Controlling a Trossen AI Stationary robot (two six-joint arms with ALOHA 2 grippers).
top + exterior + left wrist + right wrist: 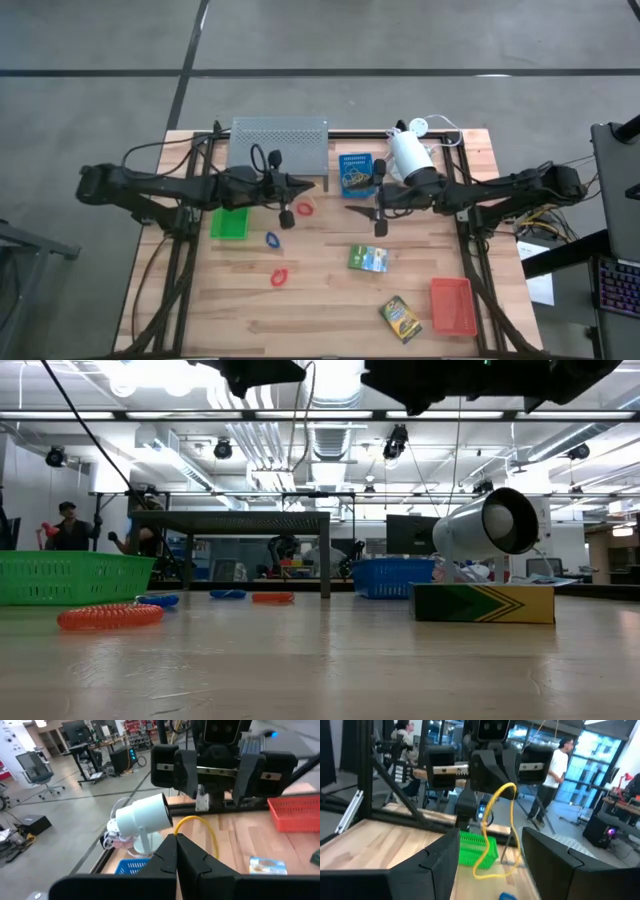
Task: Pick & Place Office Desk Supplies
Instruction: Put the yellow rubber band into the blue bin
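Yellow and thin, the rubber band [500, 832] hangs as a long loop from my left claw [176, 851], whose two dark fingers are pressed tight together on it, raised over the middle of the wooden counter [320, 300]. I see it dangling clear of the boards in the right wrist view. My right claw [490, 865] faces the left one from close by, its fingers spread about halfway and holding nothing.

Below the left arm lies the green plastic tray [229, 222], with a small blue loop [273, 240] and a small red loop [279, 277] on the boards nearer the front. Another red loop [304, 209] lies near the left claw. A blue plastic tray [355, 173] with loose bands in it sits at the back, between the grey perforated metal shelf [279, 140] and the white lamp [408, 152]. One printed green and blue card box [368, 259] lies mid-counter, a green and yellow one [400, 319] near the front beside the red-orange plastic tray [453, 305]
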